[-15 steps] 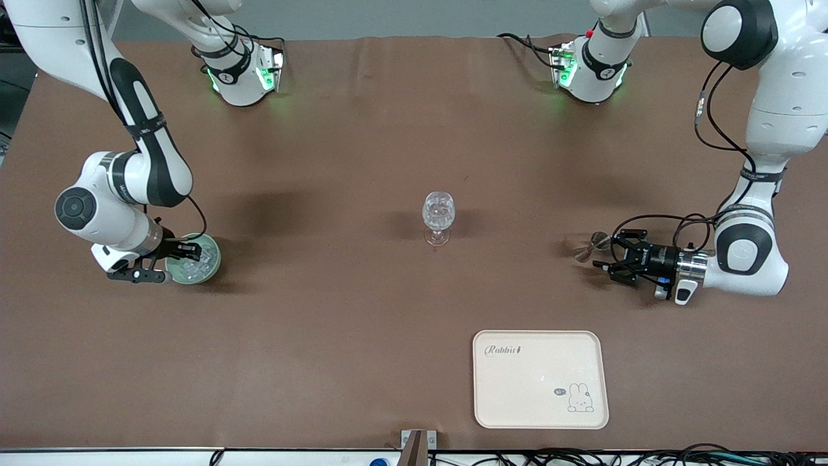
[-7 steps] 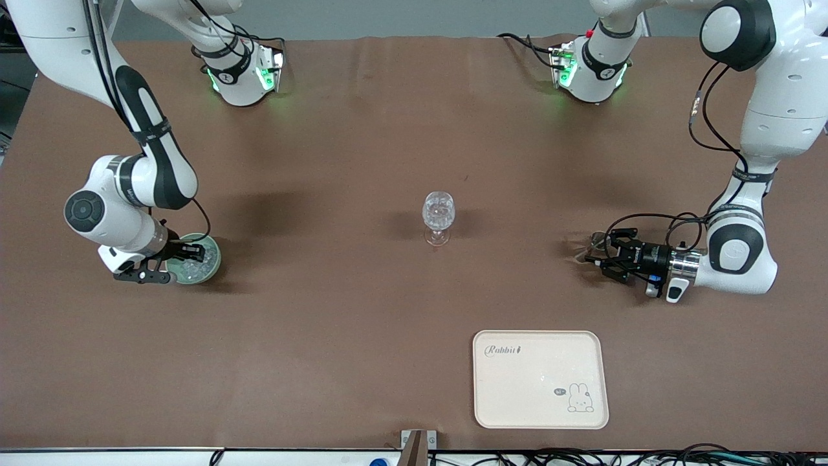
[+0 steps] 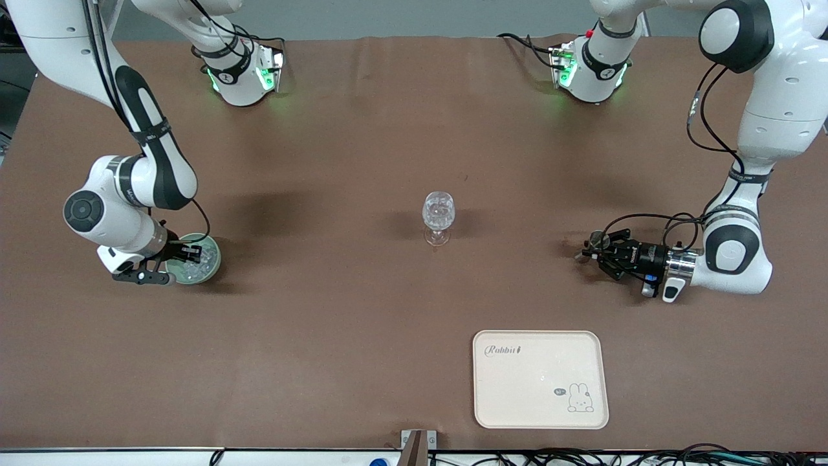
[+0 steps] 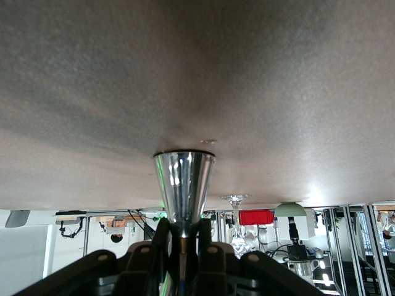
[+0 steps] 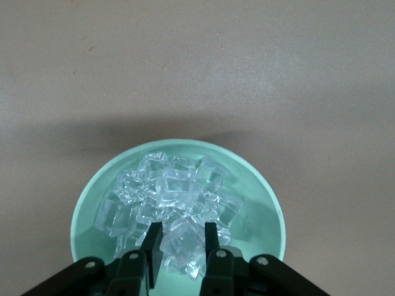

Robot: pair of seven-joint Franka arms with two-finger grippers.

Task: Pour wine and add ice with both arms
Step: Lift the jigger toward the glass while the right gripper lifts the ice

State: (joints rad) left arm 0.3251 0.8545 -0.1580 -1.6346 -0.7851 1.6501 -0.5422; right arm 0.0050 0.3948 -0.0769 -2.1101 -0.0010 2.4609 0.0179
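A clear stemmed glass [image 3: 438, 213] stands upright at mid-table and also shows small in the left wrist view [image 4: 235, 223]. Toward the left arm's end, my left gripper [image 3: 594, 250] lies low and level over the table, shut on the narrow waist of a shiny metal cone-shaped cup [image 3: 586, 248]. The cup's flared end [image 4: 184, 182] points away from the fingers [image 4: 162, 237]. No wine shows. Toward the right arm's end, my right gripper [image 3: 189, 252] reaches down into a green bowl [image 3: 210, 266] of ice [image 5: 176, 188]. Its fingers [image 5: 152, 242] are closing on one ice cube [image 5: 184, 245].
A cream tray [image 3: 540, 401] with a rabbit print lies nearer to the front camera than the glass, toward the left arm's end. The two arm bases [image 3: 240, 74] [image 3: 590, 71] stand at the table's edge farthest from that camera. Brown cloth covers the table.
The left gripper's fingers have closed on the metal cup's waist and the hand has shifted slightly. The right gripper is closing on an ice cube in the bowl.
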